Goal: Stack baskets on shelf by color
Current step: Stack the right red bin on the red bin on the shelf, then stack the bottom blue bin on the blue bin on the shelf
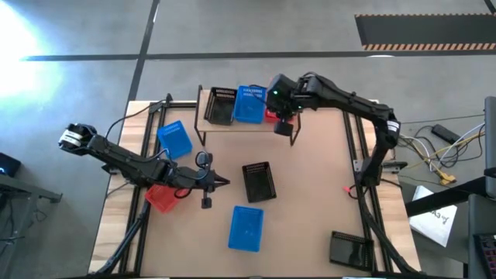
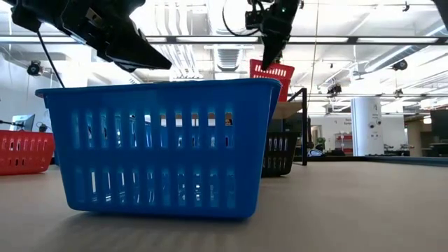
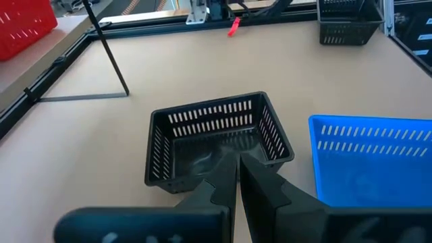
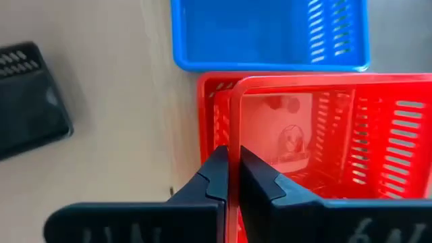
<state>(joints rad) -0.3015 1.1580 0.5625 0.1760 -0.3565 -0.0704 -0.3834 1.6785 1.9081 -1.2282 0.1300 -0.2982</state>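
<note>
Two arms work over the table (image 1: 310, 178). My right end effector (image 4: 233, 177), at about one o'clock from the table's middle, is clenched on the rim of a red basket (image 4: 324, 128), holding it just above another red basket (image 4: 214, 108) that sits on the shelf (image 1: 208, 124). On that shelf, at twelve o'clock, a blue basket (image 1: 249, 105) stands beside the red one and a black basket (image 1: 220, 105) stands beyond the blue. My left end effector (image 3: 237, 177) hovers near the table's middle, fingers pressed together and grasping nothing, pointing at a second black basket (image 1: 259, 182). A blue basket lies at six o'clock (image 1: 246, 228), another blue basket at ten o'clock (image 1: 173, 139), a third red basket at eight o'clock (image 1: 160, 198), and a third black basket at five o'clock (image 1: 350, 249).
</note>
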